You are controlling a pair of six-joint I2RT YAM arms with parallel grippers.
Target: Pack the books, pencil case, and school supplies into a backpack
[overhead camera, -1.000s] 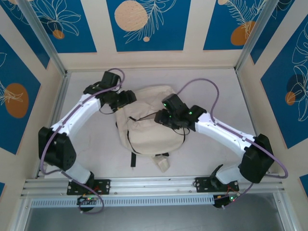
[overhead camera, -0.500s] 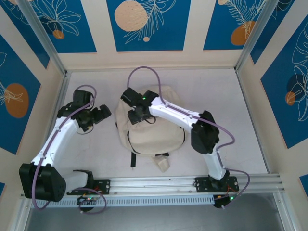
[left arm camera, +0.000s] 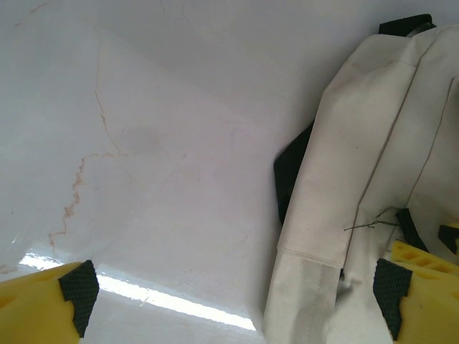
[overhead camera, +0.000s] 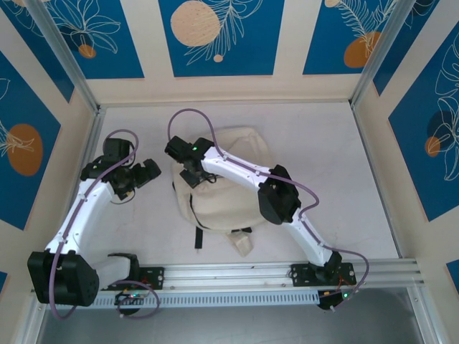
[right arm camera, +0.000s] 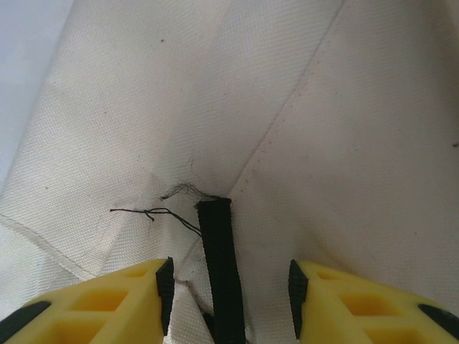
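From above, the backpack (overhead camera: pixel 224 204) lay flat in the middle of the counter (overhead camera: pixel 330 150). It was cream-white cloth with black straps and looked rumpled. The left gripper (overhead camera: pixel 148 173) stood just left of it, apart from the cloth, with its jaws wide open. The right arm reached across the bag, and the right gripper (overhead camera: pixel 192 176) was over its far-left part.

In the left wrist view, the left gripper (left arm camera: pixel 234 290) was spread wide and held nothing. The bare counter (left arm camera: pixel 143 143) was on the left, and the folded edge of the backpack (left arm camera: pixel 358 165) with a black strap (left arm camera: pixel 290 172) was on the right.

In the right wrist view, the right gripper (right arm camera: pixel 228 290) was partly open low over the backpack (right arm camera: pixel 344 129). A narrow black strap (right arm camera: pixel 217 251) ran between the jaws, with a gap on each side, so it was not clamped. A loose thread (right arm camera: pixel 154 213) lay beside it.

I judge that the bag is light, soft and limp. Flat cloth would slip and fold, so a strap or a sewn seam is the better place to take hold.
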